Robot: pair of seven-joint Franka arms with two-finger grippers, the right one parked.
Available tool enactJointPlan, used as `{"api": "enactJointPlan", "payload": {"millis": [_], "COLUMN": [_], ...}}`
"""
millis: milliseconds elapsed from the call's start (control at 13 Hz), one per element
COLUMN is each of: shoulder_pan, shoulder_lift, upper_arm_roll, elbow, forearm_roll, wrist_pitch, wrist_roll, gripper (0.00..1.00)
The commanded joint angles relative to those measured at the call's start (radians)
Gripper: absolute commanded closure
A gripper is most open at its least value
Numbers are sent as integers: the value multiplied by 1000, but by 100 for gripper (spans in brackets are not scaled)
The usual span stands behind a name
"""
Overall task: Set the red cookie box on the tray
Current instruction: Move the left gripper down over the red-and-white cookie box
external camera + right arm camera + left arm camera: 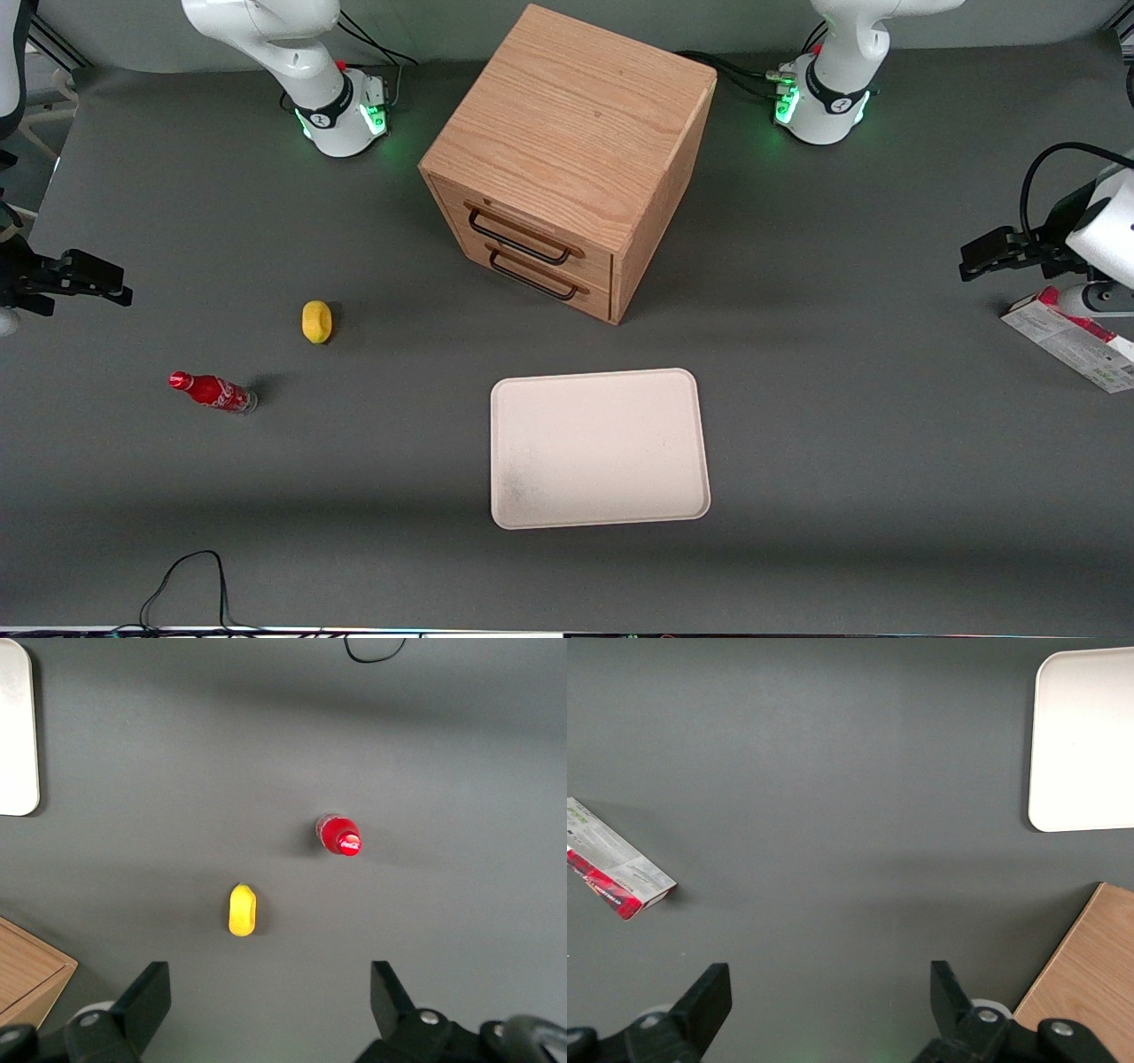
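The red cookie box (1067, 341) lies flat on the grey table at the working arm's end, white-grey printed face up and red along one edge. It also shows in the left wrist view (611, 870). The cream tray (600, 447) sits empty mid-table, nearer the front camera than the cabinet, and its corner shows in the left wrist view (1090, 735). My left gripper (974, 259) hangs open and empty above the table, beside the box and a little farther from the front camera than it. In its wrist view (830, 992) the jaws stand wide apart over bare table.
A wooden two-drawer cabinet (576, 168) stands mid-table, farther from the front camera than the tray; its corner shows in the left wrist view (1090, 983). A yellow lemon-like object (316, 321) and a small red cola bottle (213, 392) lie toward the parked arm's end. A black cable (190, 585) loops at the front edge.
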Motion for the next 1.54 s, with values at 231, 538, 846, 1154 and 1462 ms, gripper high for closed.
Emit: {"api": "enactJointPlan", "payload": {"millis": [231,538,846,1154,1462], "shoulder_pan": [-4,28,209,433,601], "shoulder_lift": [-8,6,53,106,147], "upper_arm_roll": [5,16,16,17,17], "elbow": [7,3,-3,-2,-2], "forearm_roll": [-1,4,5,37,40], "wrist_pitch": [-20,-16,19,68,151], "wrist_roll": [2,-22,-25,-38,-102], "gripper": [0,0,0,0,0]}}
